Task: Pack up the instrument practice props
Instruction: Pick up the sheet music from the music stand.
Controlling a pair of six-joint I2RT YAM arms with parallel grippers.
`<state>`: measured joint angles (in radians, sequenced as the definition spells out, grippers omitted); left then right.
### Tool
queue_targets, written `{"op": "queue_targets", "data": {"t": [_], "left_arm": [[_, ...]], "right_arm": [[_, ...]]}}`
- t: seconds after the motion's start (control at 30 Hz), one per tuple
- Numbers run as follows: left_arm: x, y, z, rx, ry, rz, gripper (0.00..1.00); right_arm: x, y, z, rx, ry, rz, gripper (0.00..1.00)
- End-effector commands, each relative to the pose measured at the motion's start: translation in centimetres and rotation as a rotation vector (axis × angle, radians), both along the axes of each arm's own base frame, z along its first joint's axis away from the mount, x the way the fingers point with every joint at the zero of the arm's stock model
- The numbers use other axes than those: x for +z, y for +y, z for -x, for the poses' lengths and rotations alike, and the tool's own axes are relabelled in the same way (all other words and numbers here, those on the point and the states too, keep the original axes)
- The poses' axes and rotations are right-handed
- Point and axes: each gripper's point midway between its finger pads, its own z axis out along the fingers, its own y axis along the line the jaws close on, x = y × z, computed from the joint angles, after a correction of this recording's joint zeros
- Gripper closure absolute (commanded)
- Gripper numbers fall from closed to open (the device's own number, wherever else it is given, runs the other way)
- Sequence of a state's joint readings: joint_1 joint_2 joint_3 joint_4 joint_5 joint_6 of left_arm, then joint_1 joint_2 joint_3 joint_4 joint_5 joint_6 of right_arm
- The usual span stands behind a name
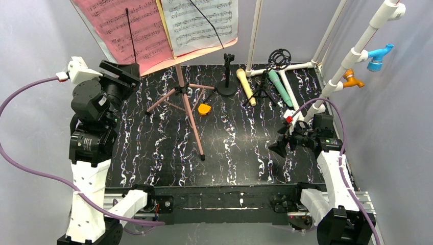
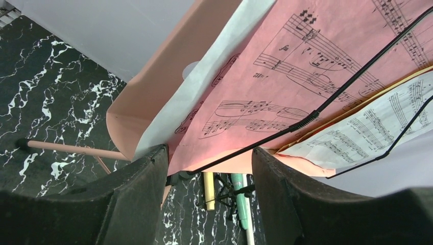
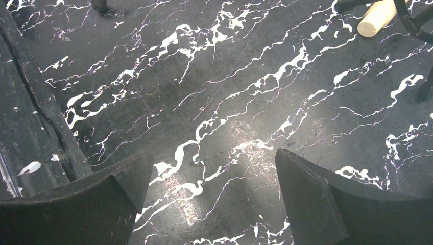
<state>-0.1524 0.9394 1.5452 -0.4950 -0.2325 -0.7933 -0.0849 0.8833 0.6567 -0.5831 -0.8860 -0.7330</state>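
At 11 o'clock on the surface, on the pink music board [image 1: 158, 64]: pink sheet [image 1: 130, 30] and white sheet [image 1: 201, 23], only staves and notes readable. Left end effector [image 2: 207, 158] partly open, straddling the pink sheet's lower edge, contact unclear. Right end effector [image 3: 212, 168] wide open at 4 o'clock, empty. Beige microphone [image 1: 245, 86] and teal microphone [image 1: 280, 87] at 1 o'clock.

pink music board [image 1: 164, 63] holds sheets [image 1: 127, 25]; beige microphone [image 1: 245, 87], teal microphone [image 1: 280, 88] lie nearby.

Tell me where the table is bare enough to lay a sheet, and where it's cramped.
Bare: near middle, between the pink tripod leg and the right tool; near left, between that leg and the left arm. Crowded: far edge, with black stand base, beige microphone, small black tripod, teal microphone.
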Motion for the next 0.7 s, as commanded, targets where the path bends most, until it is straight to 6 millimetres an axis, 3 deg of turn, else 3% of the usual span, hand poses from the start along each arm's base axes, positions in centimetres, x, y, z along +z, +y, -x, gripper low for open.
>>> {"op": "queue_targets", "data": {"t": [0.0, 0.33, 0.67], "left_arm": [[-0.3, 1.3, 0.1, 0.069, -0.011, 0.017, 0.42], [0.8, 1.2, 0.6, 0.06, -0.086, 0.077, 0.4], [1.1, 1.0, 0.5, 0.054, -0.113, 0.103, 0.49]], "right_arm": [[0.6, 0.2, 0.2, 0.013, -0.017, -0.01, 0.02], [0.5, 0.2, 0.2, 0.012, -0.016, -0.01, 0.02], [0.5, 0.1, 0.1, 0.011, -0.016, -0.009, 0.02]]}}
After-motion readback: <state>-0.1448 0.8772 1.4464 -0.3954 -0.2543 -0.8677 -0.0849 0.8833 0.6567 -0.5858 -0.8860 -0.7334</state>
